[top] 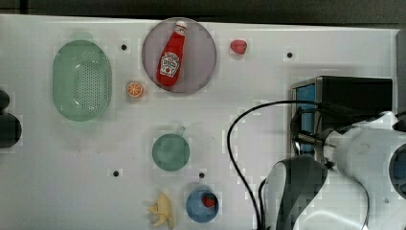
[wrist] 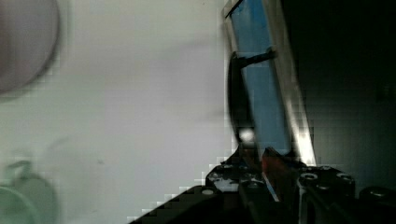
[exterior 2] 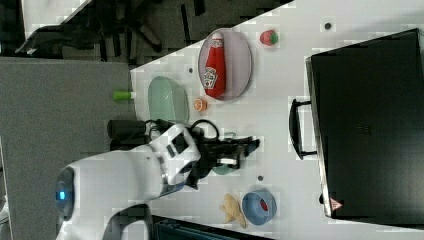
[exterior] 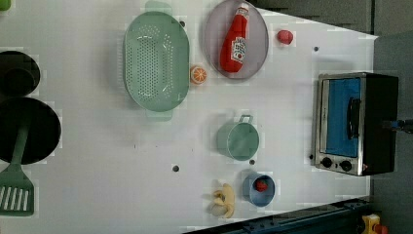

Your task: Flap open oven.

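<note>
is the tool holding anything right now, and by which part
Cannot be told. In the wrist view the tool sits right at the oven door's dark bar handle, but an actual grip on it isn't visible.

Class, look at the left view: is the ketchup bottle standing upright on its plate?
No. The ketchup bottle lies on its side across the grey plate, its white cap toward the left view's top.

Top view: white arm (top: 364, 158) covers oven (top: 354, 96) front at 5 o'clock; door state can't be read. Wrist view: gripper (wrist: 261, 161) fingertips blur into dark bar handle (wrist: 238, 102), contact unclear. Green cup (wrist: 18, 200) cut off at 7 o'clock. Left view: spatula (exterior: 17, 190) clipped at 9 o'clock edge.
</note>
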### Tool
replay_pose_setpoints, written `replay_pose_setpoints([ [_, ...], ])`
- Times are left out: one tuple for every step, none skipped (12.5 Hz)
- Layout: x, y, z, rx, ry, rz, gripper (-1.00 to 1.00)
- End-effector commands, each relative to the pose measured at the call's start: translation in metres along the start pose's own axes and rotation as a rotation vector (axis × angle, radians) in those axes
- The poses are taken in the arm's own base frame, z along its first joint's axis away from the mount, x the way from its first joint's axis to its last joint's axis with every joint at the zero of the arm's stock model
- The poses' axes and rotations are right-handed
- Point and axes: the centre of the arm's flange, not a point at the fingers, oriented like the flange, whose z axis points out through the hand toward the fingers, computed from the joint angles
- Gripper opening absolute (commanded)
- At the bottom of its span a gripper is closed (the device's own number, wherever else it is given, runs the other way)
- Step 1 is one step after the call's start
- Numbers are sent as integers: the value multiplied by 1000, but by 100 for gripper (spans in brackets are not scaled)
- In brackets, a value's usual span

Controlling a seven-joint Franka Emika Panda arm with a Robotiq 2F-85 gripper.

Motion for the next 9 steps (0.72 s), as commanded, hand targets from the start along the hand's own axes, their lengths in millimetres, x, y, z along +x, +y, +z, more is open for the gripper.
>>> replay_pose_setpoints([
  [7,11,35,-17,-17,-184,-65],
  [8,18,46,-24,-25,-171,-65],
  [8,23,56,-29,-39,-161,-65],
  [8,26,67,-32,-61,-156,-65],
  [8,27,76,-35,-79,-153,-65],
  [8,28,85,-39,-89,-152,-65],
  [10,27,92,-45,-90,-154,-65],
  [13,26,99,-54,-83,-159,-65],
  [17,24,106,-64,-75,-164,-65],
])
